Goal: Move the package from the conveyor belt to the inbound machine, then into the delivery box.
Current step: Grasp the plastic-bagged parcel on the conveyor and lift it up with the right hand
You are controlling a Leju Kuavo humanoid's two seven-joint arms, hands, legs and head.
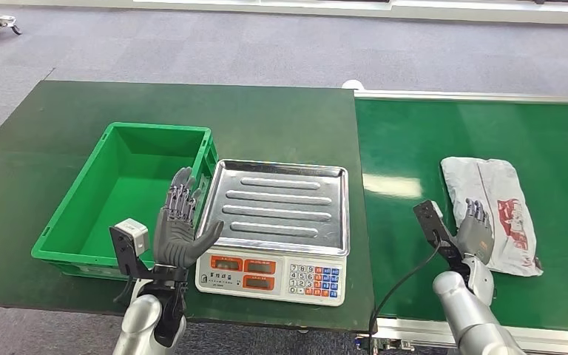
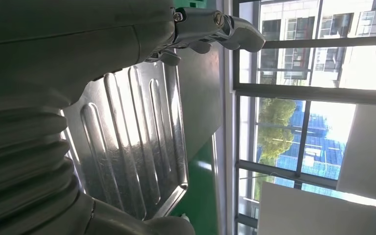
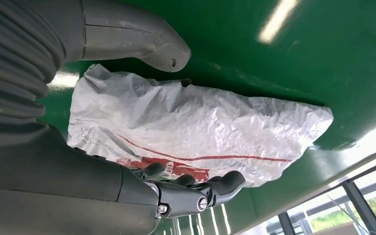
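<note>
Right hand poised over the package on the conveyor belt; left hand raised with nothing in it beside the scale.

The package, a crumpled grey-white bag with red print, lies flat on the green conveyor belt, well apart from the inbound machine; the right hand sits at the bag's near edge with thumb and fingers spread to either side of it, and whether they touch it I cannot tell; nothing is gripped; the left hand stands upright over the bench, fingers apart and straight, holding nothing, between the green delivery box and the machine's ribbed steel tray; the box sits just beside the machine; the tray carries nothing.
</note>
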